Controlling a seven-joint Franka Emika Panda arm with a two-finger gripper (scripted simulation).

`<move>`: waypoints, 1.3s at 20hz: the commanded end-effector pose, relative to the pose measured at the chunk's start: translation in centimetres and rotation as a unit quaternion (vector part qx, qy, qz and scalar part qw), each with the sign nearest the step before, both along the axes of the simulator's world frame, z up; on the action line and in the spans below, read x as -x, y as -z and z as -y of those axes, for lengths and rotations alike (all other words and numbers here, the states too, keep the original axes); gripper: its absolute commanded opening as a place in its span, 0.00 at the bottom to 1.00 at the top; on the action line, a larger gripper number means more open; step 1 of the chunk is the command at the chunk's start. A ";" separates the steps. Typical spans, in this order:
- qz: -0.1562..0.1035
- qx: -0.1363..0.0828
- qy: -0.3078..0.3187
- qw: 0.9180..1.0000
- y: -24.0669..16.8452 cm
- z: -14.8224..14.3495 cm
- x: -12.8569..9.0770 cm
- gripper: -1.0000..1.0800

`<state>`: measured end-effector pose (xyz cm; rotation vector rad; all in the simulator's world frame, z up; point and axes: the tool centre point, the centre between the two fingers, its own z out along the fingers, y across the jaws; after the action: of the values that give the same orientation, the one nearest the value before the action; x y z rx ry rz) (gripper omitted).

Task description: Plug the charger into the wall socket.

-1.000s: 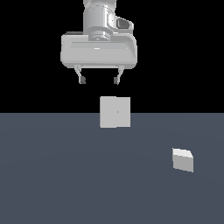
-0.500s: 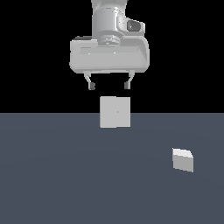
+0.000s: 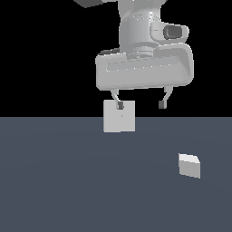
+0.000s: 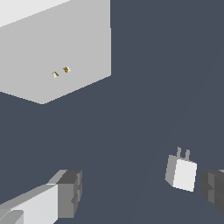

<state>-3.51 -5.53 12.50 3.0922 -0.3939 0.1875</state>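
One relation is driving the next move: the charger is sitting on the floor well apart from the wall socket, off toward the exterior view's right and nearer the camera, while the gripper is hanging empty with fingers spread wide above the socket's top edge. In the wrist view the charger is reading as a small matte off-white block, its two prongs pointing roughly toward the socket, a flat light-grey slab showing two tiny brass slots.
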 end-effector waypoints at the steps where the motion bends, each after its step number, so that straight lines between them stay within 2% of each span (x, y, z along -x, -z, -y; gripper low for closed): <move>1: 0.008 0.003 0.026 1.000 1.3 1.8 1.1 0.96; 12: 0.031 0.011 0.104 0.994 5.3 6.6 4.7 0.96; 26: 0.035 0.013 0.119 0.992 6.8 7.5 5.5 0.96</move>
<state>-8.93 -13.05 6.00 2.9853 -0.7502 0.2940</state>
